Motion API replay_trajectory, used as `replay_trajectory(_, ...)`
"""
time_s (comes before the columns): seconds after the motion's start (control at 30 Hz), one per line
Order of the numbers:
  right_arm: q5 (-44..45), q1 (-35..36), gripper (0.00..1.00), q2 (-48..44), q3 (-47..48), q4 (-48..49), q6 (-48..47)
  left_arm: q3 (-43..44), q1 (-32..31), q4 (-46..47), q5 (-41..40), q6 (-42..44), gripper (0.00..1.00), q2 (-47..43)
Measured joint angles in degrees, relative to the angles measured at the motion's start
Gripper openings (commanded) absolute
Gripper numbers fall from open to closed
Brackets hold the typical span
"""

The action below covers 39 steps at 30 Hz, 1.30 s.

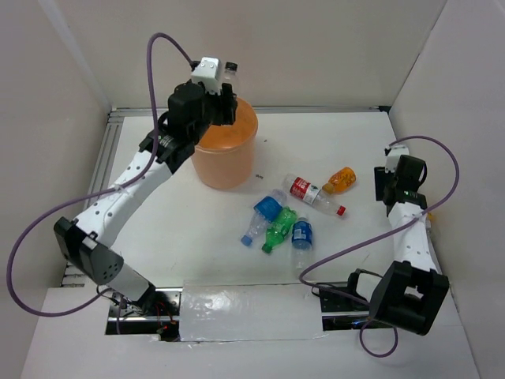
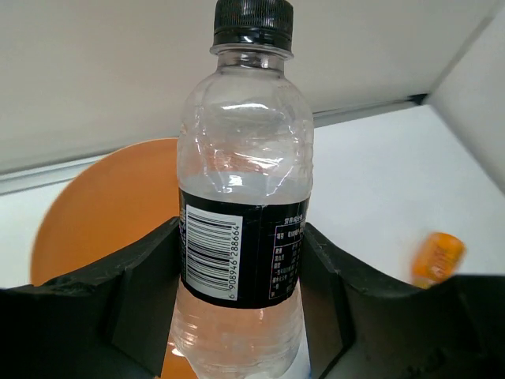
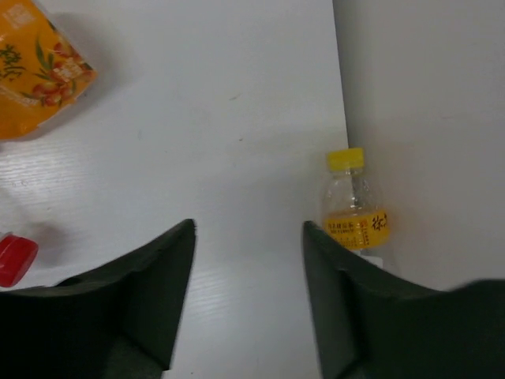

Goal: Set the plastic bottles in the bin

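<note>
My left gripper (image 1: 226, 93) is shut on a clear bottle (image 2: 243, 181) with a black cap and black label, held upright over the orange bin (image 1: 225, 150). The bin's (image 2: 95, 213) mouth shows behind the bottle in the left wrist view. Several plastic bottles lie mid-table: a red-labelled one (image 1: 312, 192), an orange one (image 1: 341, 180), a green one (image 1: 278, 229) and two blue-labelled ones (image 1: 268, 209) (image 1: 302, 234). My right gripper (image 1: 382, 188) is open and empty, just right of the orange bottle (image 3: 35, 67). Between its fingers (image 3: 248, 229) is only bare table.
A small bottle with a yellow cap and yellow label (image 3: 355, 204) lies against the right wall. White walls enclose the table on the left, back and right. A purple cable (image 1: 158, 55) loops above the left arm.
</note>
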Motion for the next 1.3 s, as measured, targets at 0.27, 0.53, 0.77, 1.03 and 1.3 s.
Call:
replay_trajectory(0.27, 5.77, -2.54, 0.79, 5.22, 2.25, 0.2, 1.55, -0.94, 6.4, -2.99, -1.25, -2.05, 0.84, 11.98)
replay_trajectory(0.53, 10.82, -8.24, 0.88, 12.52, 2.58, 2.25, -0.48, -2.29, 5.44, -5.18, -3.1, -0.48, 1.0, 11.89)
replay_trajectory(0.77, 12.76, -14.23, 0.92, 20.2, 2.62, 6.58, -5.46, -4.46, -9.16, -4.98, -3.67, 4.66, 1.0, 4.74)
replay_trajectory(1.03, 11.85, -17.4, 0.81, 29.68, 2.62, 10.43, -10.12, -25.0, -15.65, -1.7, 1.11, 3.26, 1.0, -5.11)
replay_trajectory(1.3, 2.95, -19.69, 0.25, 31.47, 6.36, 8.39, -13.22, -34.49, -16.57, -1.31, 4.04, 0.85, 1.0, 0.24)
